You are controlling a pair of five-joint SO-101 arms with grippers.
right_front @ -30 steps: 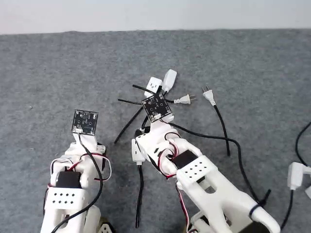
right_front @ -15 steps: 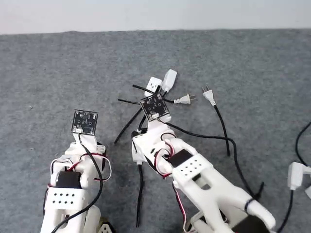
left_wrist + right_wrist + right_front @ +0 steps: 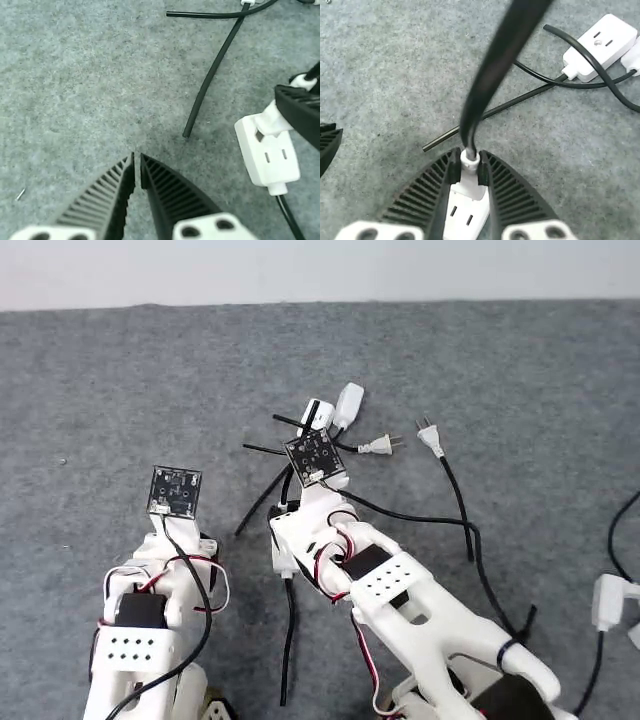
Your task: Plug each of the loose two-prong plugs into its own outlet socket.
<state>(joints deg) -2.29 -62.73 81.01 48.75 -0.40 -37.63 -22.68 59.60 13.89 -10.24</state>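
Observation:
My right gripper point(image 3: 468, 156) is shut on a white plug, pinching it near the neck where its black cable point(image 3: 495, 75) rises, over a white outlet socket. The left wrist view has that same socket point(image 3: 267, 155) on the carpet beside a black finger of the right gripper point(image 3: 300, 112). From above, this socket point(image 3: 283, 552) lies beside the right arm point(image 3: 340, 540). Two more white sockets point(image 3: 318, 412) point(image 3: 349, 400) lie just beyond that arm, one being the socket point(image 3: 600, 45) in the right wrist view. Two loose two-prong plugs point(image 3: 378, 446) point(image 3: 428, 435) lie to their right. My left gripper point(image 3: 137, 161) is shut on nothing, low over bare carpet.
Black cables point(image 3: 470, 530) cross the grey carpet around the right arm, and a cut cable end point(image 3: 210, 80) lies ahead of the left gripper. Another white socket point(image 3: 608, 600) sits at the right edge. The far and left parts of the carpet point(image 3: 120, 380) are bare.
The right arm has shifted slightly left and away, carrying its plug along. The left arm has stayed still.

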